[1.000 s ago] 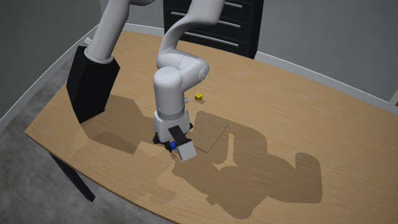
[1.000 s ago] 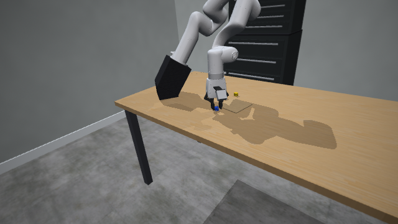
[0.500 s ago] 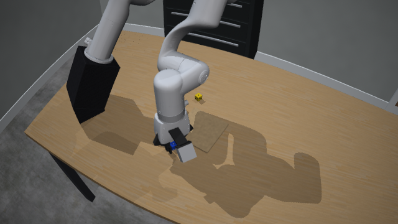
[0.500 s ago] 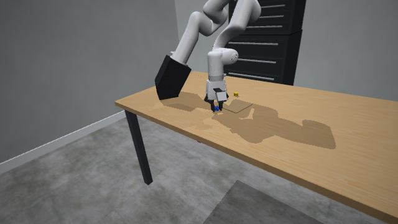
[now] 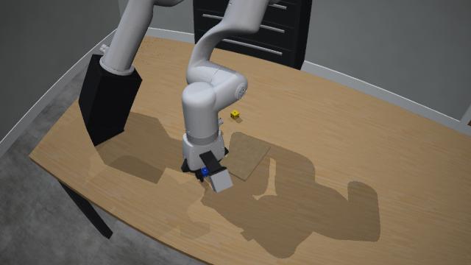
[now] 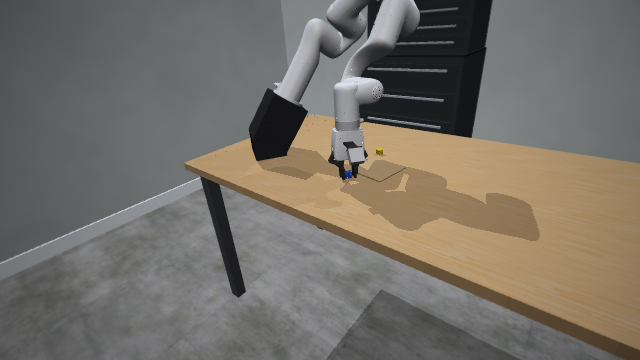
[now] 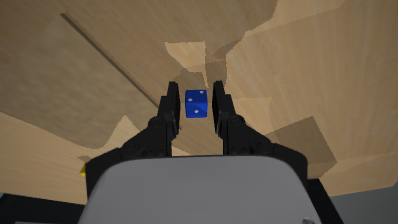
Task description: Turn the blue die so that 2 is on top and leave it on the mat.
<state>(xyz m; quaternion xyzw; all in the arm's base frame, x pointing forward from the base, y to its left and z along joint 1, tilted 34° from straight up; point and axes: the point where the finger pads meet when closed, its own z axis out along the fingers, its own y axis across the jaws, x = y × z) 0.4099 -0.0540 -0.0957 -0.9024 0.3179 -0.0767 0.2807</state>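
The blue die [image 7: 196, 104] sits between the fingers of the partly parted pincer [image 7: 196, 107], ungripped with slim gaps either side, on the table [image 5: 331, 121] just off the mat [image 5: 247, 154], a yellow die [image 5: 235, 115] beyond.

Top view. White arm descends from the upper centre of the frame; its gripper [image 5: 203, 173] points down at the wooden table [image 5: 349, 121], just left of centre. Blue die [image 5: 204, 170] partly visible at the fingertips, beside the mat's lower left edge. Mat [image 5: 247, 154] lies flat at centre. Yellow die [image 5: 235, 115] above the mat, apart from it. Black drawer cabinet [image 5: 257, 33] at top.
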